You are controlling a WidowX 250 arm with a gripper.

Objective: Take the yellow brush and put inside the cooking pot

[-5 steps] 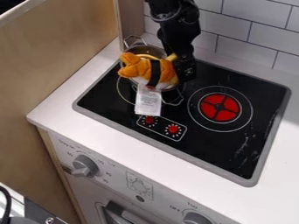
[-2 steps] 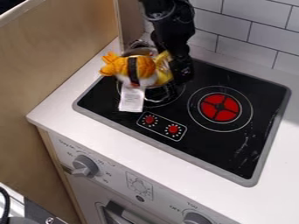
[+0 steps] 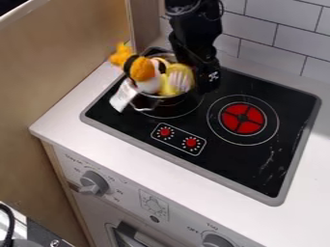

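Note:
The black gripper (image 3: 199,72) hangs at the right side of the metal cooking pot (image 3: 147,101), on the rear left burner. Beside it, a yellow object that appears to be the brush (image 3: 176,79), with pale bristles, lies at the pot's right side, over or partly in its opening. An orange and white plush toy (image 3: 143,71) with a black band leans over the pot's left rim, its white tag hanging outside. The toy and brush hide much of the pot's inside. Whether the gripper touches the brush is unclear.
The right burner (image 3: 243,118) shows a red disc on the black stovetop. Two red knobs (image 3: 191,142) sit near the stove's front edge. A wooden panel (image 3: 71,53) stands at the left, and a white tiled wall (image 3: 264,29) behind.
The plush toy has shifted left and tilted, its tag swinging left. More of the yellow brush shows. The pot appears to have turned, and the gripper has shifted slightly.

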